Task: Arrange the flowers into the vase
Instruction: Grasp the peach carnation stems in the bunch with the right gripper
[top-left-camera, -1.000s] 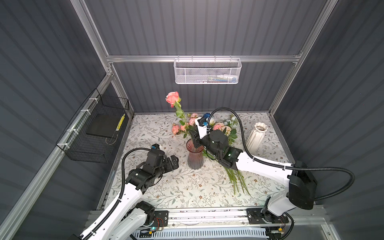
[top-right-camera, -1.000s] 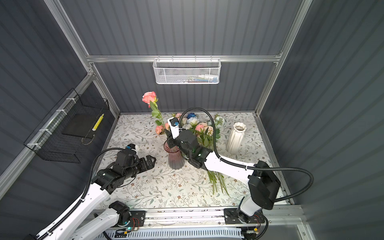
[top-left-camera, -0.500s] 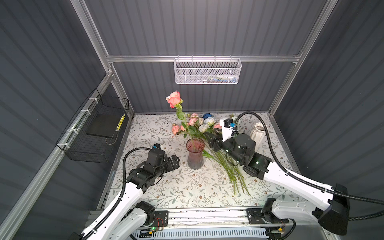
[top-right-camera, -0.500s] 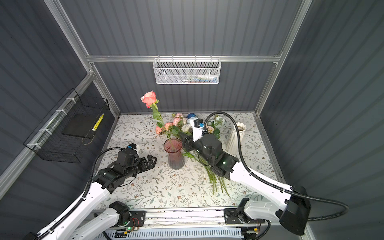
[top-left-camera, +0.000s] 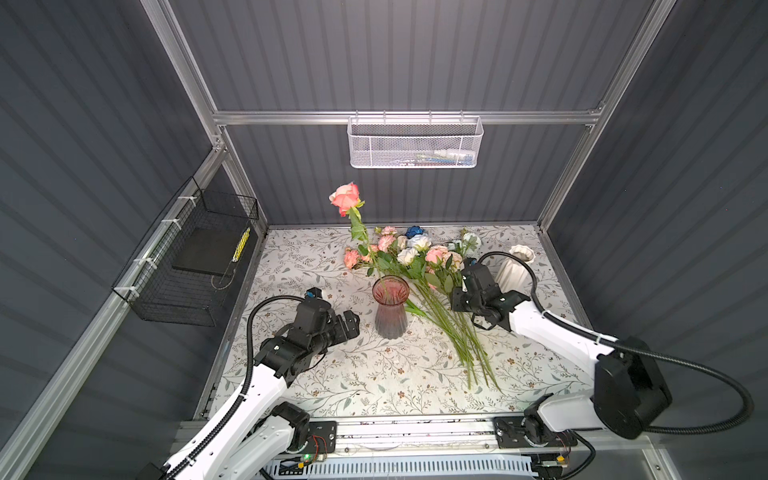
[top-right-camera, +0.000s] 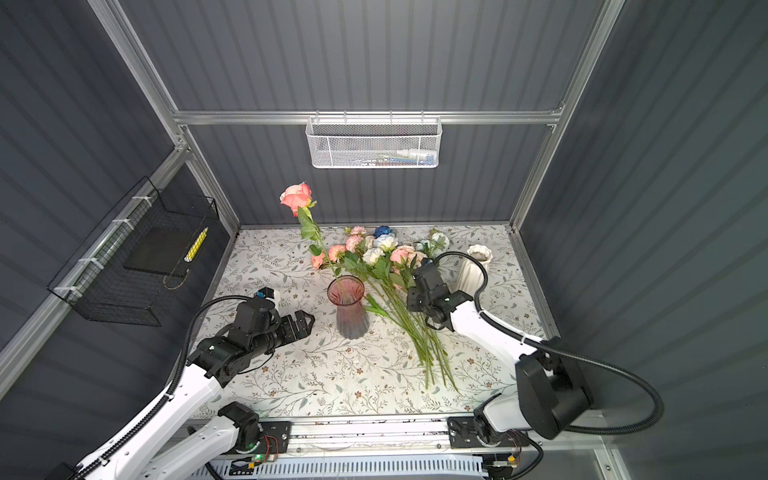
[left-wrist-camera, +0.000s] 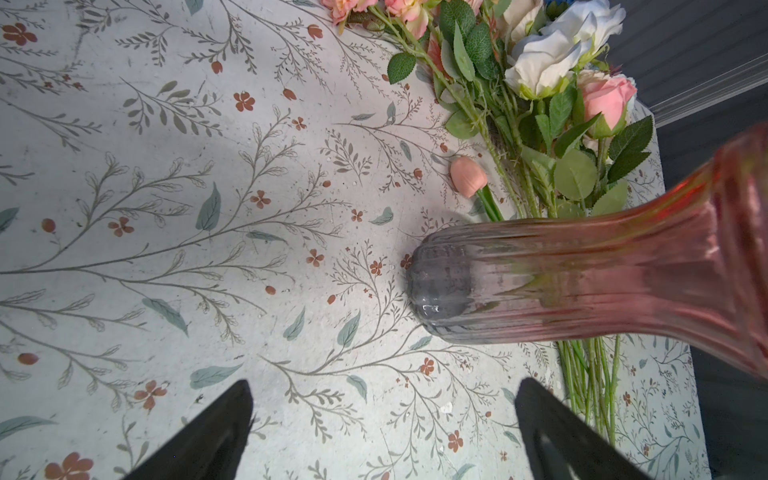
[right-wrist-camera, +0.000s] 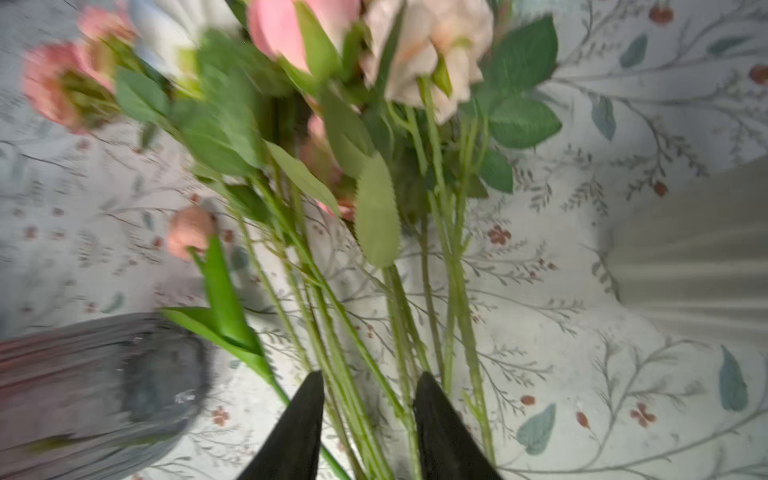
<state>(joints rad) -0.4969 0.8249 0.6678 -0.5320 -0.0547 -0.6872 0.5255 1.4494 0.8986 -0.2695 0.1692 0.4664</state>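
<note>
The flowers (top-left-camera: 419, 266) lie bunched on the desk (top-left-camera: 353, 374) right of the vase (top-left-camera: 390, 311), so the right claw (right-wrist-camera: 369, 376) is moving in above their stems (right-wrist-camera: 395, 299), probably to pick one, grip unclear; the left claw (left-wrist-camera: 384, 382) hangs wide open.

A lab cell: grey ribbed walls (top-left-camera: 415, 62), aluminium frame (top-left-camera: 407, 117), wire basket (top-left-camera: 415, 143).

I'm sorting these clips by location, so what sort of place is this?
Most likely a robot test cell, not a home: grey panel walls on an aluminium frame, a left arm and right arm mounted on a rail before the table, and a wire basket hung on the frame.
</note>
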